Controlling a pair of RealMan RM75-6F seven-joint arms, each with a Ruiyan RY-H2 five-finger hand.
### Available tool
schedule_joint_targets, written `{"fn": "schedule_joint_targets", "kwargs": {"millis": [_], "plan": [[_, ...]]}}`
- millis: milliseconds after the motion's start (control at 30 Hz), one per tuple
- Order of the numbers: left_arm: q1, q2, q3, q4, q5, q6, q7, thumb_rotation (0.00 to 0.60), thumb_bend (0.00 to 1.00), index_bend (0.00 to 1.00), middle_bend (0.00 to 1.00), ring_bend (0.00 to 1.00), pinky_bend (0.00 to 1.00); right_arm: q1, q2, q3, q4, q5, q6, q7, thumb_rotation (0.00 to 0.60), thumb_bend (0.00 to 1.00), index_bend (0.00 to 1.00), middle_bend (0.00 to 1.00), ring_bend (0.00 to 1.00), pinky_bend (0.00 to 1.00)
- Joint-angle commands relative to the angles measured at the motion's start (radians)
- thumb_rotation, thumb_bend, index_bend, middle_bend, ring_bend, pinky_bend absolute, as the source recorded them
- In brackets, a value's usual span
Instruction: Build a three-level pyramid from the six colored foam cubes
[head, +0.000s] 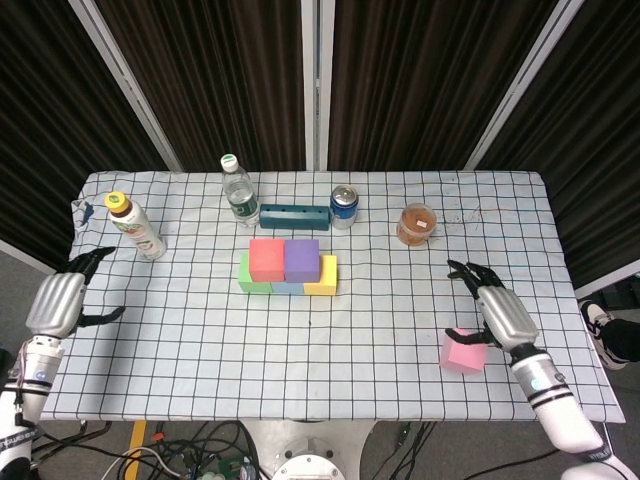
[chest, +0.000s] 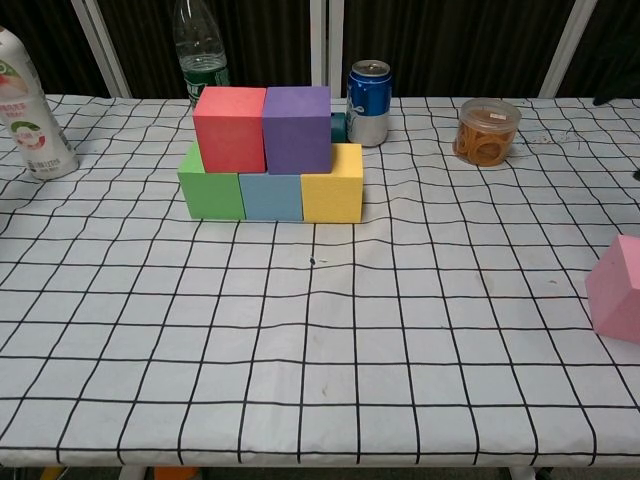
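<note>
No legible text or labels.

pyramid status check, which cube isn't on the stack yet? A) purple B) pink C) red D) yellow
B: the pink cube lies alone on the table near the right hand, while the red cube and purple cube sit on the green, blue and yellow row.
</note>
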Motion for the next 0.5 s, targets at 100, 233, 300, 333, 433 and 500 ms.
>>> {"fn": "schedule_joint_targets", "kwargs": {"millis": [100,233,300,333,433,500], "plan": [[-0.015,-0.001,-0.006,-0.007,-0.013,-0.022,0.013,0.600,0.12,0.14,0.16,0.16,0.24,-0.113,-0.020,-0.087,0.088,-0.122,0.065,0.071,0.600,0.04,0.00,0.20,0.00,0.00],[-0.025,-0.003,-0.008,-0.014,-0.018,-0.037,0.021,0.600,0.12,0.14,0.16,0.16,0.24,-0.132,-0.066,-0.100,0.152,-0.141,0.042,0.096,0.600,0.01,0.00,0.20,0.00,0.00],[-0.027,-0.002,-0.008,-0.017,-0.018,-0.041,0.021,0.600,0.12,0.14,0.16,0.16,0.24,-0.132,-0.086,-0.099,0.178,-0.137,0.026,0.098,0.600,0.01,0.00,0.20,0.00,0.00],[-0.028,-0.001,-0.009,-0.018,-0.019,-0.041,0.021,0.600,0.12,0.14,0.16,0.16,0.24,-0.131,-0.100,-0.096,0.194,-0.133,0.015,0.097,0.600,0.01,0.00,0.20,0.00,0.00],[-0.026,0.000,-0.008,-0.019,-0.021,-0.039,0.021,0.600,0.12,0.14,0.16,0.16,0.24,-0.129,-0.129,-0.094,0.223,-0.126,-0.012,0.088,0.600,0.01,0.00,0.20,0.00,0.00],[-0.025,0.001,-0.006,-0.019,-0.022,-0.040,0.021,0.600,0.12,0.14,0.16,0.16,0.24,-0.127,-0.139,-0.096,0.233,-0.125,-0.028,0.080,0.600,0.01,0.00,0.20,0.00,0.00]]}}
